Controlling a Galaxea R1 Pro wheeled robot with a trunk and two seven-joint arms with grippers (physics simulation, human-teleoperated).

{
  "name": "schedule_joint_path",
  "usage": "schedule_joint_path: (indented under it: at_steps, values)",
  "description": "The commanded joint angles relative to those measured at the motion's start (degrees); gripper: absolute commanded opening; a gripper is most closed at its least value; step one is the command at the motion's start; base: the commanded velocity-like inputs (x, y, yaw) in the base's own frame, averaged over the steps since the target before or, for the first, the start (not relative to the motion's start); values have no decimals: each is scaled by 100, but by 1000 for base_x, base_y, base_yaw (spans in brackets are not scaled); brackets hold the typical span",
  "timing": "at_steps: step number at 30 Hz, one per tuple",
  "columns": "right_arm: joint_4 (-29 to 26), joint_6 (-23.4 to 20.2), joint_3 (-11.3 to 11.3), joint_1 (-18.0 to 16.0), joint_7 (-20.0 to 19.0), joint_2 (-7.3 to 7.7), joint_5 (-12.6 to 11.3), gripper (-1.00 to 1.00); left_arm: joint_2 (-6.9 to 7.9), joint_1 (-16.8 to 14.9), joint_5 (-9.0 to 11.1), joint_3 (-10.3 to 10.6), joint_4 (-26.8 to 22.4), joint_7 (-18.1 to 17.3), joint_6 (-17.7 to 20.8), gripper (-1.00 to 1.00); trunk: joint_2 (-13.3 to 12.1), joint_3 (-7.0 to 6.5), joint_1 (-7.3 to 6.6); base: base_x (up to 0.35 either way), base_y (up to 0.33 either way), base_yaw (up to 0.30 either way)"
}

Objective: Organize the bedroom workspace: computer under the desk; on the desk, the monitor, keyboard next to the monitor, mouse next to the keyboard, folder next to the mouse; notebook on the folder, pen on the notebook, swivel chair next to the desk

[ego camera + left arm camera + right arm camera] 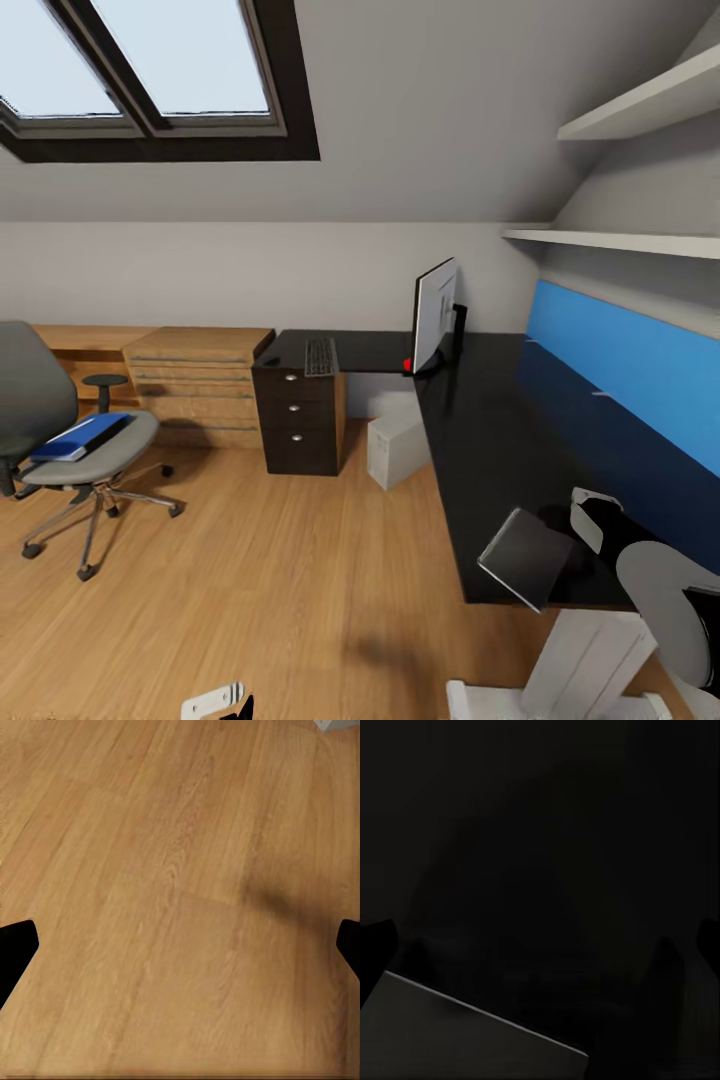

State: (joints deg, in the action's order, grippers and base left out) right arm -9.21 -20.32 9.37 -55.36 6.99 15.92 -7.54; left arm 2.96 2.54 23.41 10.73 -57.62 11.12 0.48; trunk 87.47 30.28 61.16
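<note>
The L-shaped desk (500, 440) runs along the blue back panel (620, 350), its glossy black top carrying the monitor (434, 315) upright near the corner and the keyboard (320, 357) lying flat over the dark drawer unit (300, 420), whose three drawers are all closed. The pale computer (396, 450) stands on the floor under the desk, just beside that unit. At the near edge of the desk the dark grey notebook (527, 557) sits tilted, one corner raised, right by the right gripper (590, 515); from the right wrist its pale edge (480, 1012) cuts across the dark desktop, but I cannot tell whether the jaws grip it or how wide they stand. Well apart, out on the wood floor (280, 580), the swivel chair (70, 440) holds the blue folder (82, 436) flat on its seat. The left gripper (180, 945) hangs over bare planks with its fingertips (15, 945) spread wide, holding nothing.
</note>
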Motion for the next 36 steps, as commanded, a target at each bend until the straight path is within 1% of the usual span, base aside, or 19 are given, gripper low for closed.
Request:
schedule_joint_path:
  at_steps: [1, 16, 28, 32, 36]
  values:
    - [-11, -24, 4, -1, 30, -1, -62, 100, 9, -2, 50, 26, -12, 47, 5, 100, 3, 5, -1, -98, 0, 0]
    - [-14, -16, 8, -1, 30, -1, -64, 100, 12, 1, 52, 26, -31, 40, 5, 100, 3, 5, -1, -23, 0, 0]
    - [-36, 71, 26, -1, -13, -1, -80, 100, 4, 1, 50, 26, -30, 48, 13, 100, -478, -211, -265, 0, 0, 0]
    - [-37, 186, 26, -1, -23, -3, -87, 100, 3, 1, 50, 26, -30, 48, 20, 100, -639, -282, -353, 0, 0, 0]
    - [-33, 314, 23, -1, -28, -21, -93, 100, 3, 1, 50, 26, -30, 48, 21, 100, -639, -282, -353, 0, 0, 0]
